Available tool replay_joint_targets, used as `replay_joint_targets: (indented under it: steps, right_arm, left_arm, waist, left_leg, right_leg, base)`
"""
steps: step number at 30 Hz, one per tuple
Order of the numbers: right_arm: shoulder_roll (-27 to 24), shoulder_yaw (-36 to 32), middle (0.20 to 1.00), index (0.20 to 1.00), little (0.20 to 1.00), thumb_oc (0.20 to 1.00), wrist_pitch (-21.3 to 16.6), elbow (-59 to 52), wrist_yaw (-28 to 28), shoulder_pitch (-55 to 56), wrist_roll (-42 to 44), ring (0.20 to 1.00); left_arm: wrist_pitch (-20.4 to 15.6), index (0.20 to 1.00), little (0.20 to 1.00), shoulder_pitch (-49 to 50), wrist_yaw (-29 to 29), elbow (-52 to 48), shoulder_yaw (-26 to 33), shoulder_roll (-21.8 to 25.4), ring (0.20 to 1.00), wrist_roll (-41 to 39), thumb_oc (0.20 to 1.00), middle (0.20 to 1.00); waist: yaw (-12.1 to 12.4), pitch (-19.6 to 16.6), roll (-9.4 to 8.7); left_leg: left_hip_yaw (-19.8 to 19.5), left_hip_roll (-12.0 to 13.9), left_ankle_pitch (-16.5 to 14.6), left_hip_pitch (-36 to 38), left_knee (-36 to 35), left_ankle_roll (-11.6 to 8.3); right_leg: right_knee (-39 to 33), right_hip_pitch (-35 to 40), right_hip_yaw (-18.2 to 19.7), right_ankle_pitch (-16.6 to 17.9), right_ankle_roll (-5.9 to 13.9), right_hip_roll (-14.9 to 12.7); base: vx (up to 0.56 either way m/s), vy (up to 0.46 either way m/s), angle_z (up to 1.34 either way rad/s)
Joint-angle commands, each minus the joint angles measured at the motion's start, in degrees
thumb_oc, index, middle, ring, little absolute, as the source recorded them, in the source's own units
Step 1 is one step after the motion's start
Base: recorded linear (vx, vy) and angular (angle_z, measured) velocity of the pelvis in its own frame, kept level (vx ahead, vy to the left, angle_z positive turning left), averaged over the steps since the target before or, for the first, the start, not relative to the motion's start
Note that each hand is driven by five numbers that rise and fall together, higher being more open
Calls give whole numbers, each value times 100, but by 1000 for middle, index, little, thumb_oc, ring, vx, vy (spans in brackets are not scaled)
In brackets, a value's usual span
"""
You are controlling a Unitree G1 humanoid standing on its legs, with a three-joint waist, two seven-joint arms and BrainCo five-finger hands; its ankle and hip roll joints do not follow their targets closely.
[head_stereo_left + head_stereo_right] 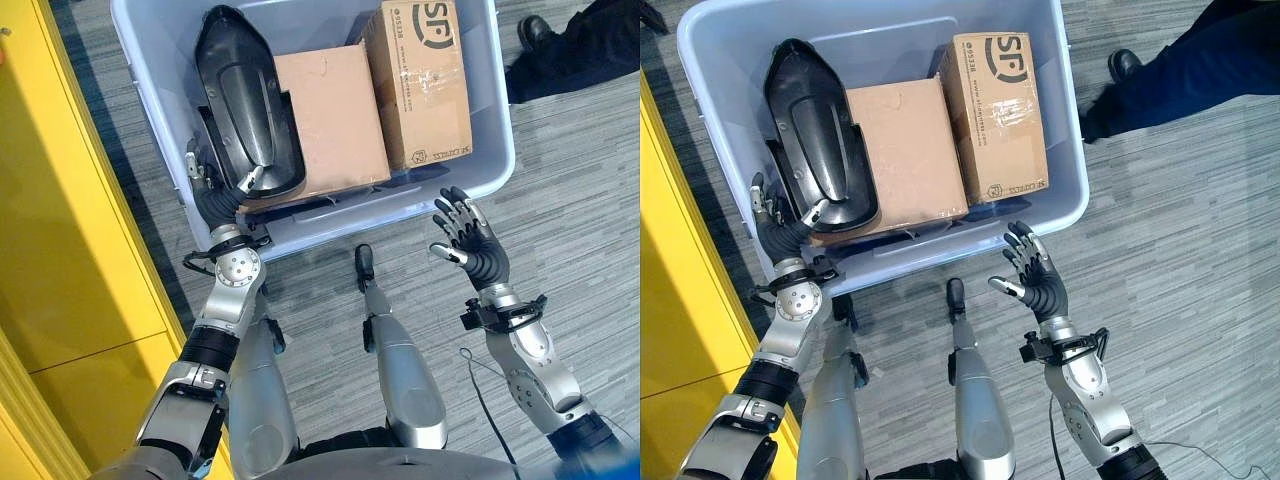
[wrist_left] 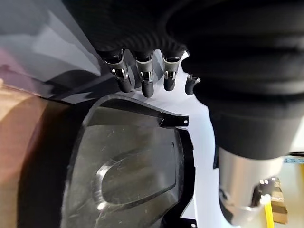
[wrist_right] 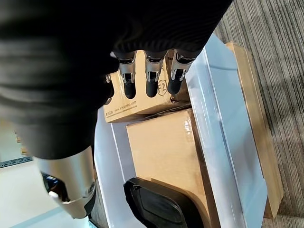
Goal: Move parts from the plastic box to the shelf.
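L hand [image 1: 215, 195] on black part [image 1: 245, 100] in plastic box [image 1: 480, 175]; R hand [image 1: 470, 240] open outside.

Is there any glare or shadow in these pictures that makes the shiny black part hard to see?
In the left eye view, the glossy black moulded plastic part carries pale streaks of reflected light; in the left wrist view its surface mirrors soft highlights while the left hand darkens the near edge. In the right wrist view, the plain brown cardboard box is evenly lit.
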Motion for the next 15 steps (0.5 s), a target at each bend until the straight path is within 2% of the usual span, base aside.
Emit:
replay_joint_targets:
  steps: [1, 8, 15]
  right_arm:
    - [-241, -167, 1000, 1000, 1000, 1000, -321, -235, 103, -83, 137, 1000]
    - [-238, -53, 1000, 1000, 1000, 1000, -265, -264, 96, 15, 233, 1000]
    - [-272, -72, 1000, 1000, 1000, 1000, -266, -272, 68, 17, 207, 1000]
  left_arm:
    - [-202, 1000, 1000, -267, -125, 397, 220, 232, 1000, -197, 1000, 1000]
    - [-424, 1000, 1000, -373, -346, 993, 509, 70, 1000, -1383, 1000, 1000]
    - [-408, 1000, 1000, -453, -392, 1141, 588, 132, 1000, -1549, 1000, 1000]
  waist:
    - [114, -127, -433]
    - [70, -185, -530]
    - [66, -190, -523]
  left_leg:
    - [-291, 196, -189, -13, 429, -159]
    - [-288, 232, -219, -62, 483, -163]
    - [-308, 238, -225, -91, 499, -165]
  right_leg:
    - [656, -147, 47, 41, 104, -147]
    - [681, -193, 66, 26, 98, -85]
    - [723, -240, 61, 5, 87, -68]
  base:
    - [0, 0, 0]
    - [5, -1, -2]
    - [0, 0, 0]
